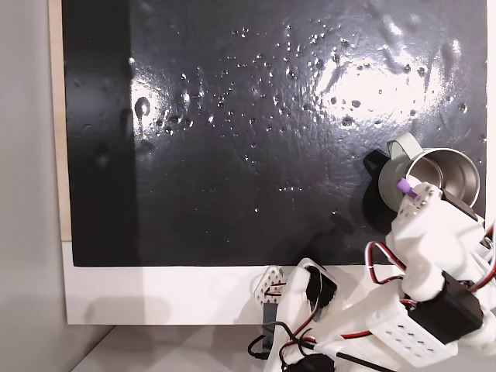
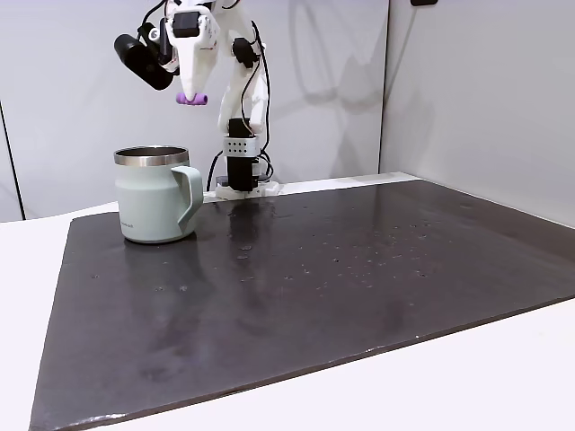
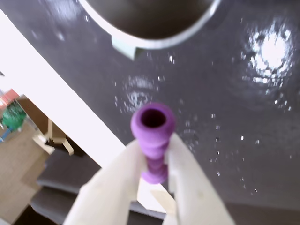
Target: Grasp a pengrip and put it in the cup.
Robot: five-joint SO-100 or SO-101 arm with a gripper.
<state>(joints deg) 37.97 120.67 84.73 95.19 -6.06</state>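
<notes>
Gripper (image 3: 157,157) is clamped on the purple pengrip (image 3: 153,136), which I see pinched between the two pale fingers (image 3: 117,187) in the wrist view, its hollow end facing the camera. From a fixed view at the side, I have the pengrip (image 2: 190,99) held high in the air, above the sage-green cup (image 2: 154,196) and apart from it. That cup stands upright on the dark mat (image 2: 359,278), handle toward the mat's middle.

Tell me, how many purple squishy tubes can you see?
1. The purple pengrip is pinched in the claw, held up in the air above the cup. Another could be hiding inside the cup.
</notes>
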